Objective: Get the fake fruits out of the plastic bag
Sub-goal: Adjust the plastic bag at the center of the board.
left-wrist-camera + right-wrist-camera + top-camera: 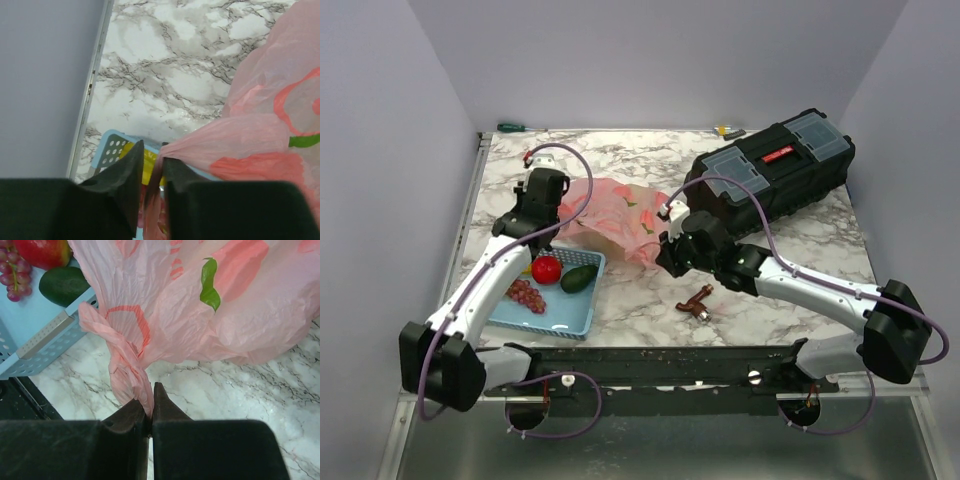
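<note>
Nearest the lens, noting right end effector (pixel 151 401) pressing together on a twisted loop of plastic bag (pixel 215 315), pink film pinched between its fingers. Noting left end effector (pixel 153 159) likewise nipping a drawn-out corner of the same bag, jaws nearly together with film between. Finding bag lying on tabletop (pixel 650 160), stretching between both end effectors, long axis running left to right and slanting nearer at its right end. Judging bulk to be sitting ahead of the right one and off to the right of the left one, neither markedly nearer. Recording one red fruit (pixel 546 268) resting in blue basket (pixel 570 315) beside avocado (pixel 579 278) and grapes (pixel 526 294). Failing to make out remaining fake fruits: bag mouth hidden, printed red and green patches confusing any shapes inside.
</note>
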Controlling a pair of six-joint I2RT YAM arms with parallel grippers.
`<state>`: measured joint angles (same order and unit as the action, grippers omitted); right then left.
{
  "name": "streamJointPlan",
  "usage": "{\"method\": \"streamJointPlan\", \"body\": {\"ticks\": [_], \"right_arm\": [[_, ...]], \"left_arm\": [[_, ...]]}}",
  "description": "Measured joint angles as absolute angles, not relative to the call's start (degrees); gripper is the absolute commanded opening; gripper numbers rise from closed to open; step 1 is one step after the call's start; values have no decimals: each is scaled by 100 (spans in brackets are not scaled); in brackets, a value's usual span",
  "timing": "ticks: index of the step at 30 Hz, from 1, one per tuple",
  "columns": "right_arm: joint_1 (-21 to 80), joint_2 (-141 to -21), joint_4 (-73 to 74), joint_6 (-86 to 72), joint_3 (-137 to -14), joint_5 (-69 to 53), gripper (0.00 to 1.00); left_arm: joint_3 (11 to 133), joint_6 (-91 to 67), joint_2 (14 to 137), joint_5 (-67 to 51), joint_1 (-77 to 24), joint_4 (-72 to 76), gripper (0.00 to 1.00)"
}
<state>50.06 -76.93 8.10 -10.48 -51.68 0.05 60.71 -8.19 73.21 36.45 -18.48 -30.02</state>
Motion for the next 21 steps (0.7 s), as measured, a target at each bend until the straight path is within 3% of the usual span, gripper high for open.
{"method": "streamJointPlan", "body": {"ticks": [3,5,7,9,12,15,18,21], "right_arm": [[5026,-7693,827,-1111,-5175,5,14],[5026,-7693,956,-1122,-5258,38,24],[5026,-7693,1120,-1129,-5437,128,40],[5026,-7679,1282,-1129,-5647,233,53],[5026,-7585,1476,-1096,-5878,338,62],[5030,-7487,1715,-1197,-6062,355,70],[5033,-7363,1791,-1433,-6112,346,85],[5033,-7183,1772,-1850,-6112,318,87]], "left_arm": [[5966,-1026,6770,3607,-1844,-3153,40],[5959,-1190,6410,3487,-1844,-3262,55],[5909,-1315,5937,3223,-1844,-3363,71],[5894,-1420,5599,2871,-1844,-3535,78],[5774,-1647,5111,2187,-1837,-3787,92],[5315,-1848,4403,1496,-1837,-3763,98],[4790,-2049,3538,635,-1837,-3693,99],[4482,-2143,3063,-93,-1839,-3361,98]]}}
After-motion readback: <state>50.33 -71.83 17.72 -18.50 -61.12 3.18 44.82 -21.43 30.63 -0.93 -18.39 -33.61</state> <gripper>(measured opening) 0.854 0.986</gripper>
